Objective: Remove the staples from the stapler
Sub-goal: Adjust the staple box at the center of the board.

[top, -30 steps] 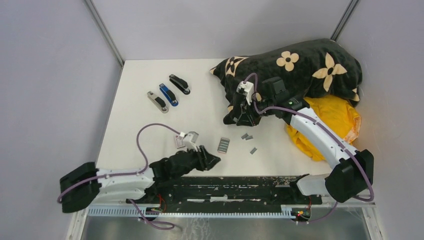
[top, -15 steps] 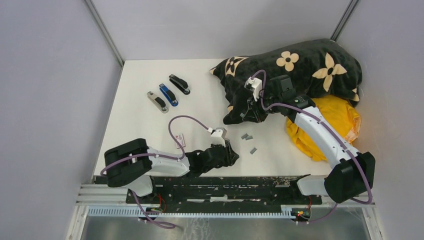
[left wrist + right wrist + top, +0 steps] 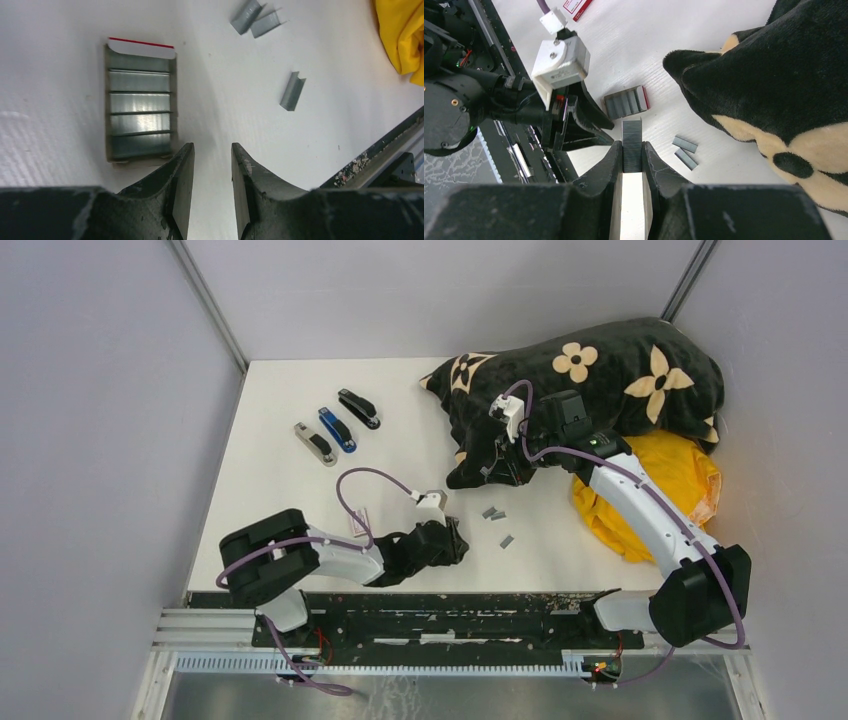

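White table (image 3: 280,480), grey walls. Three staplers (image 3: 337,429) far left, black flowered cloth (image 3: 620,370) far right. Mid-table lie loose staples (image 3: 506,540).

Right wrist alone shows: right gripper (image 3: 631,147) clamped on a staple strip (image 3: 632,131).

Left wrist shows: left gripper (image 3: 210,150) fingers apart, empty, just beside open staple box (image 3: 140,112).

White arms (image 3: 640,508) with black joints (image 3: 695,600), purple cables (image 3: 372,474).

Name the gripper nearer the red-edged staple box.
Left. The left gripper is at the edge of the staple box; the right gripper, holding a staple strip, is farther off.
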You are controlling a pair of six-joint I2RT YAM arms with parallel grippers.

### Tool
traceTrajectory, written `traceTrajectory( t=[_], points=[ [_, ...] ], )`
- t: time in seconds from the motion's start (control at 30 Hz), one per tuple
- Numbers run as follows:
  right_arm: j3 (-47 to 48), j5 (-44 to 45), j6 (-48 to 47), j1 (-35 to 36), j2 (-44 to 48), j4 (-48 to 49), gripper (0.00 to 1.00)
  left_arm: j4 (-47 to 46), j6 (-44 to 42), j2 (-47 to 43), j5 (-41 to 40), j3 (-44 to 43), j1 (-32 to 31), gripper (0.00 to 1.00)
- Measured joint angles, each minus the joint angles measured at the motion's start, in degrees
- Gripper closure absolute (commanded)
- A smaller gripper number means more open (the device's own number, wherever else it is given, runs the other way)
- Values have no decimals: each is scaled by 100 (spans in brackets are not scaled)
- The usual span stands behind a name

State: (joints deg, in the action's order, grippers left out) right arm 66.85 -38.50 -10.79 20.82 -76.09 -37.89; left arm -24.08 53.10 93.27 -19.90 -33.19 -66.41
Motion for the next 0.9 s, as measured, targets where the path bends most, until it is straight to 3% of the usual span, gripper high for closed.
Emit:
traceTrajectory(
  t=[0.6,0.9],
  points=[
    [0,-98,22,4,0,-22,80,450,-339,-1180,208,601,925,56],
    [22,-39,-7,363,-282,-151,80,496,-949,-3195,376,1200,1021,51]
  ],
)
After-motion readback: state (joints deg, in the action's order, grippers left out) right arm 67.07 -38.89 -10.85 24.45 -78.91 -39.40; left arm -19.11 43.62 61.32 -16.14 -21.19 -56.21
